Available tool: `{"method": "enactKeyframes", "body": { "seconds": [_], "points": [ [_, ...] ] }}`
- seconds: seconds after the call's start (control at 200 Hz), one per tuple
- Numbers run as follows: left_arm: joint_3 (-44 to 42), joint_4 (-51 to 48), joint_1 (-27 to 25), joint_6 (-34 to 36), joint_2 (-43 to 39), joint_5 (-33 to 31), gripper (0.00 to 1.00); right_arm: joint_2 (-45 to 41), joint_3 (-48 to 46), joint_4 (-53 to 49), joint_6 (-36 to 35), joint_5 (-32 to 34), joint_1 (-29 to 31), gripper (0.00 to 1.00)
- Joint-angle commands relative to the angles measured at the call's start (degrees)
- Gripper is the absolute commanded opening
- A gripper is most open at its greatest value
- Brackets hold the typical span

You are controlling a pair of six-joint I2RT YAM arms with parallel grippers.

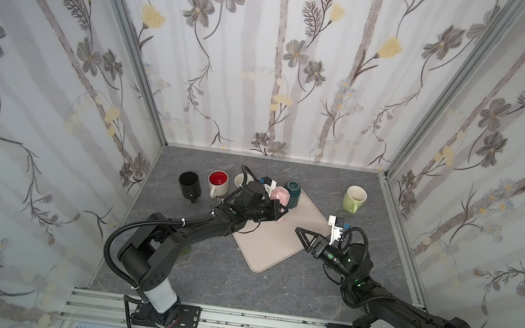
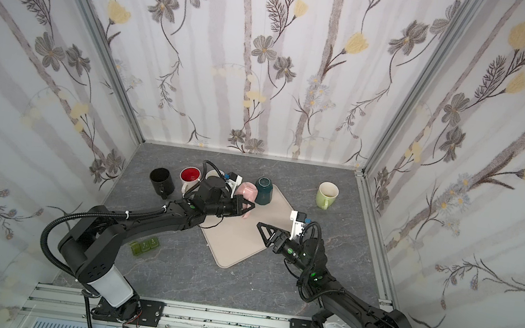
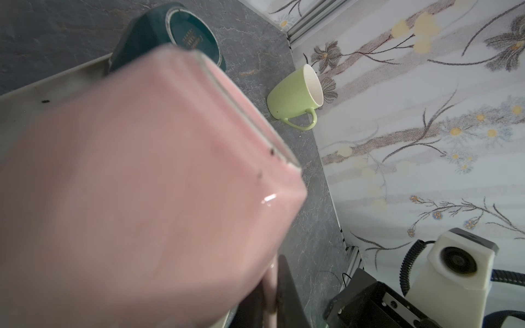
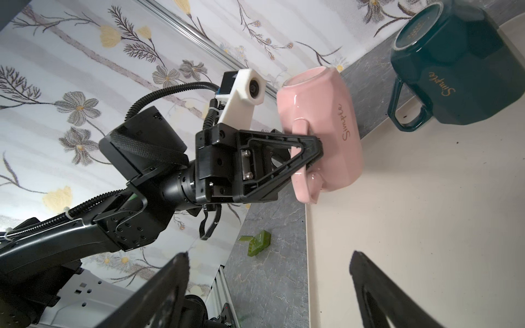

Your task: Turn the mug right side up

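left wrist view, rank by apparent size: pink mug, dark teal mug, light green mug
1. pink ceramic mug, close to the lens
2. dark teal faceted mug, partly hidden
3. light green ceramic mug, farthest away

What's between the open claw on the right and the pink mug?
Just bare beige mat. The right wrist view shows it clearly, between the right gripper and the pink mug.

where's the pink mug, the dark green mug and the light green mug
pink mug [image 4: 326, 108], right wrist view, in the left gripper
dark green mug [image 4: 466, 73], right wrist view, at the mat's back edge
light green mug [image 1: 350, 203], in a top view, at the back right of the table
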Motion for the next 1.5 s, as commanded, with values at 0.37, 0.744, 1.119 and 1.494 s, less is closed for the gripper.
{"method": "enactKeyframes", "body": {
  "seconds": [0.37, 0.744, 1.119, 1.494],
  "points": [
    [-1.4, 21.2, 0.1, -2.7, 10.2, 4.2, 0.0, -20.9, -2.1, -23.9, -6.2, 10.2, 0.0, 0.92],
    [-5.7, 29.4, 0.1, -5.9, 15.1, 4.7, 0.43, -32.8, -6.4, -30.7, -5.1, 15.0, -0.3, 0.98],
    [-8.4, 22.1, -0.7, -5.0, 10.9, 0.2, 1.0, -32.1, -6.3, -30.9, -5.1, 14.9, -0.4, 0.99],
    [6.0, -22.8, -4.9, 7.4, 7.5, -18.9, 0.96, -32.5, -7.7, -30.6, -4.6, 15.5, -0.5, 1.0]
  ]
}}
